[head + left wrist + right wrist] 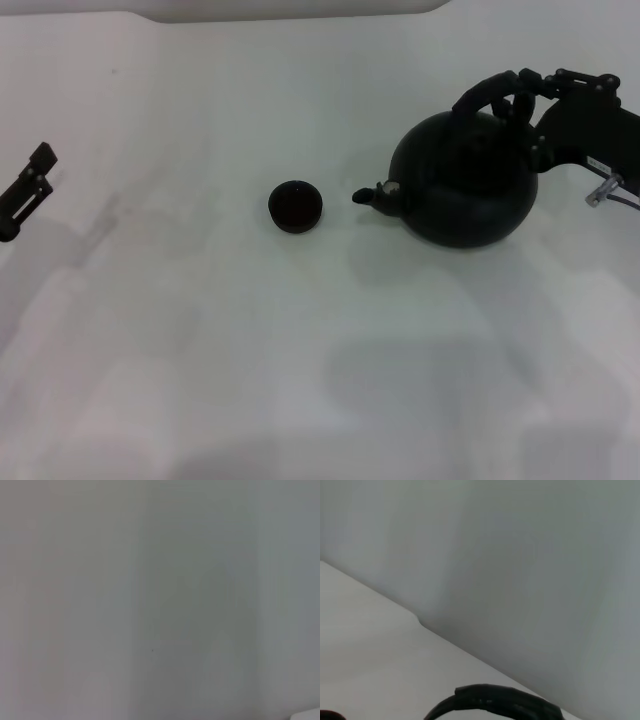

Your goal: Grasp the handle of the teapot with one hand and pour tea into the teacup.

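On your far left the left gripper (25, 190) sits parked at the table's edge, well apart from the work, and you cannot tell whether its claw is apart or together. Moving right, the teacup (295, 206) stands upright near mid-table, with the teapot (465, 185) just beside it, spout aimed at the cup but not over it. At the right, the right gripper (515, 95) is opening at the handle (480, 98), so you are at the release step; next you need to draw the gripper clear of the teapot.
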Controlling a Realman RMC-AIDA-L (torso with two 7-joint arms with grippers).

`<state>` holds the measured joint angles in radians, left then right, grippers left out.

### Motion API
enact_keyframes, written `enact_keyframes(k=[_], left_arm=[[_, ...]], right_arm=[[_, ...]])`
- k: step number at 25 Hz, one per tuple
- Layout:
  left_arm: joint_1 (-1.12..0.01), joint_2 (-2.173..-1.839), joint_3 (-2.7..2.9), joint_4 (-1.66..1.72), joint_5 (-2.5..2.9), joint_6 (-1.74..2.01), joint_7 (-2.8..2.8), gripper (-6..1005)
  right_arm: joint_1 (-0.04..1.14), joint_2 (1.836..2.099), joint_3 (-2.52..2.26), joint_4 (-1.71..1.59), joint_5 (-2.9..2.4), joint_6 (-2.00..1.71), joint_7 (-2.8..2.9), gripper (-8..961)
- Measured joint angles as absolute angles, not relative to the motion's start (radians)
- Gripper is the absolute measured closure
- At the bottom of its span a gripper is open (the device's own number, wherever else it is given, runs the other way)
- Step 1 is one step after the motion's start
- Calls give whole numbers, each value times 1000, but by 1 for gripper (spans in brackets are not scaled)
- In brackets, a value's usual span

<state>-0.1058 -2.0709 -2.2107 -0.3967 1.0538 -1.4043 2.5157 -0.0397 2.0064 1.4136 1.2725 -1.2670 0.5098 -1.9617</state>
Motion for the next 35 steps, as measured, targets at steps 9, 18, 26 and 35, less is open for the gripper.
enact_keyframes(k=[9,18,26,35], left_arm=[[-104,-2071,-2213,-397,1054,-1404,2516,244],[-106,-2071,-2217,-402,1048,-1395,2529,244],[-117,-2073,-2220,-393,989,-1369,2562,244],[-120,-2072,-2220,-352,778,-1362,2567,244]], right_arm=[[-51,2008,1542,1212,-1268,660,-1967,533],[-30,2012,1782,1047,-1236,885,-2040,325],[61,2008,2084,609,-950,1261,-2403,245],[74,2013,2203,447,-911,1328,-2565,245]])
